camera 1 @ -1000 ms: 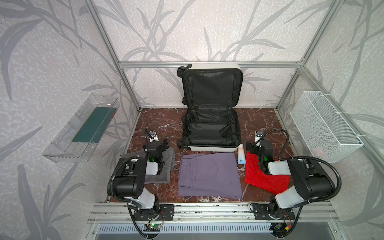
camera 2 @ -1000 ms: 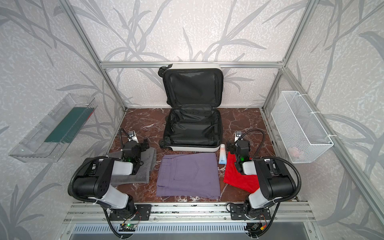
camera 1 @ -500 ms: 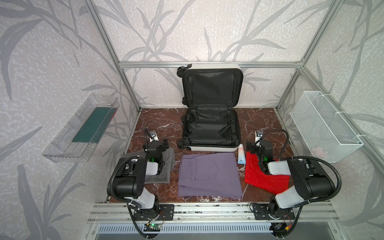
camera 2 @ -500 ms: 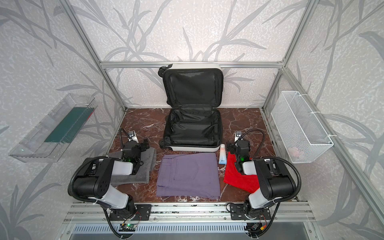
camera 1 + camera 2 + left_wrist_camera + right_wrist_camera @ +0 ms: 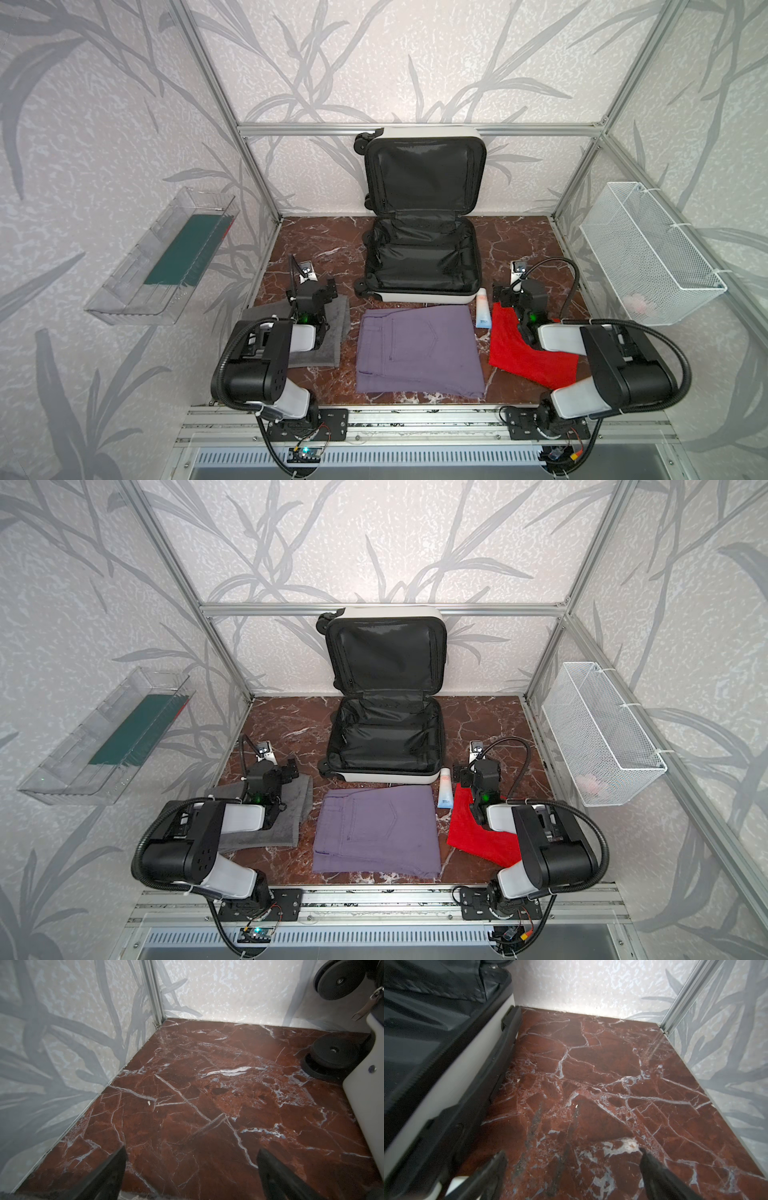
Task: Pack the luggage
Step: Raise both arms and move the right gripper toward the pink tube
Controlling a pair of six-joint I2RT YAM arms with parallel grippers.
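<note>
The left tool (image 5: 191, 1153) is hanging with its jaws spread wide, gripping nothing, over the far edge of a grey towel (image 5: 338, 316). The right tool (image 5: 573, 1153) is also gaping wide and empty, above the far corner of a red cloth (image 5: 519, 353). Between the two tools, purple trousers (image 5: 417, 349) are lying folded on the marble surface (image 5: 207, 1084). A small tube (image 5: 482, 309) is lying just inboard of the right tool. Just ahead of both tools and between them, the luggage (image 5: 424, 257) is lying open, its lid standing upright at the back wall.
</note>
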